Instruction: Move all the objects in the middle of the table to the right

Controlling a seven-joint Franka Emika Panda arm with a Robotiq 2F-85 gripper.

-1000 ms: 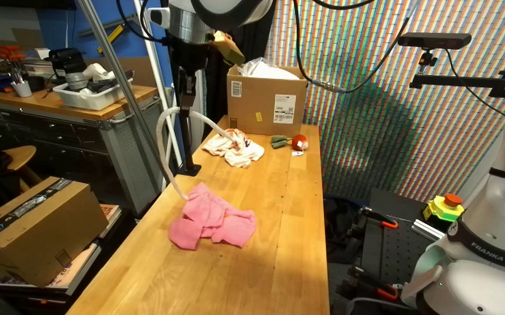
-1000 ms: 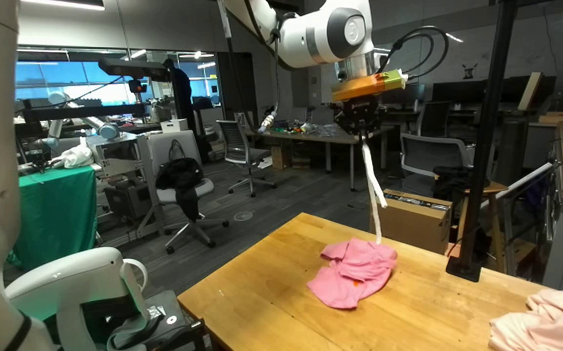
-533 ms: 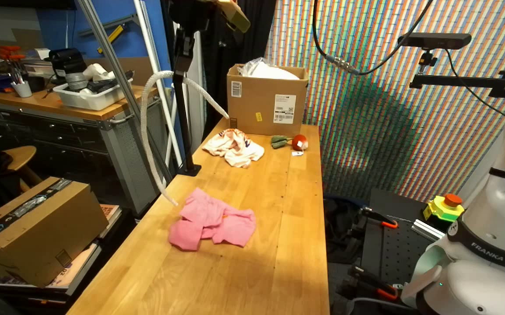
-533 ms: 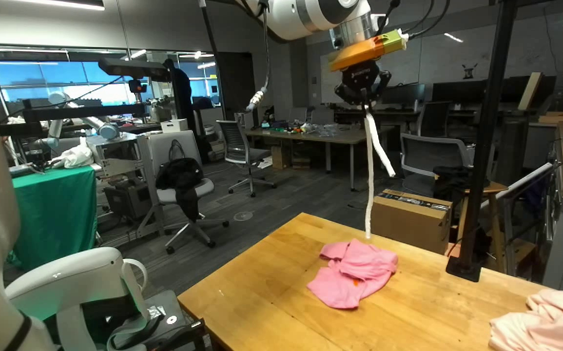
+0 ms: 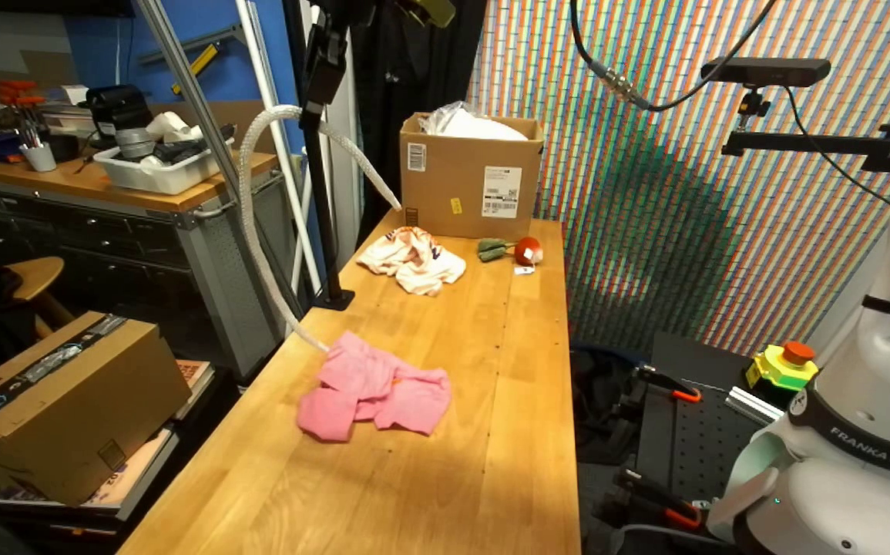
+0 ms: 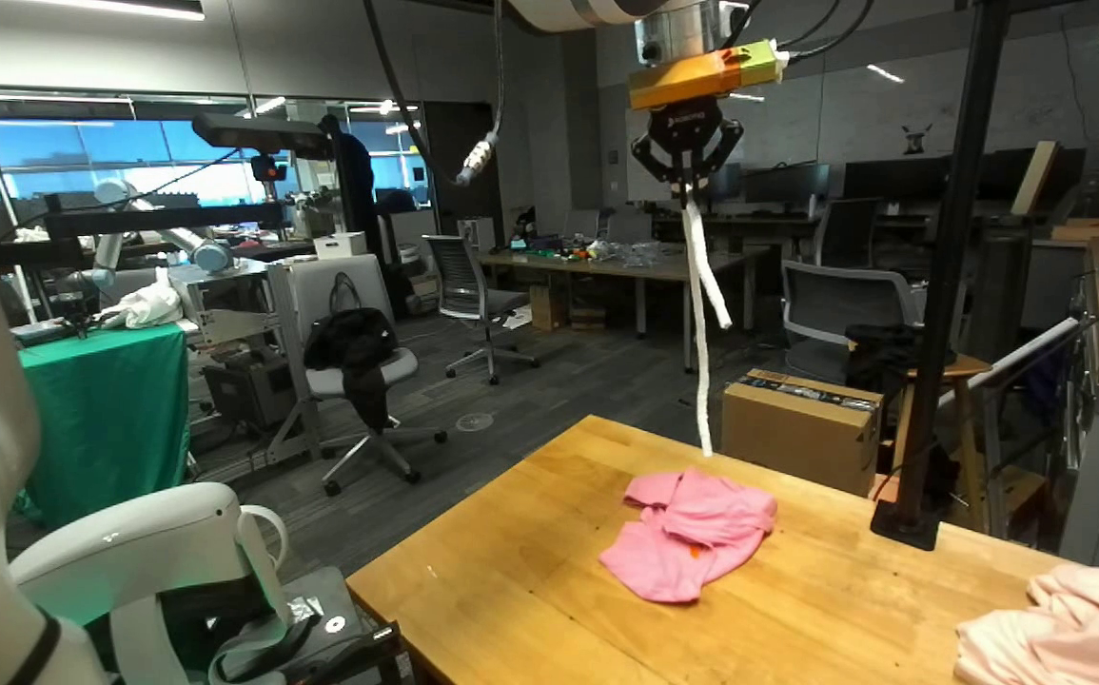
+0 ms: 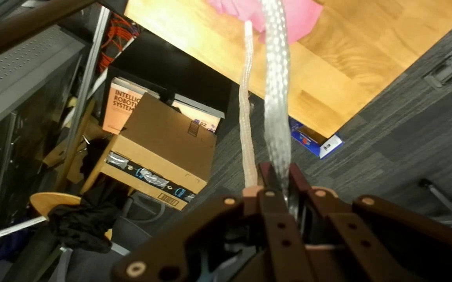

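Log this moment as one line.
gripper: shut on white braided rope; rope: held aloft, not yet placed; pink cloth: on wooden table

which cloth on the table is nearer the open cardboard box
The cream cloth, lying close to that box; the pink cloth lies clearly farther away.

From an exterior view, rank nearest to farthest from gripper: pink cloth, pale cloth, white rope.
In an exterior view, from the gripper:
1. White rope: held in it, hanging down.
2. Pink cloth: below it in view, on the table.
3. Pale cloth: on the table, at the view's right edge.
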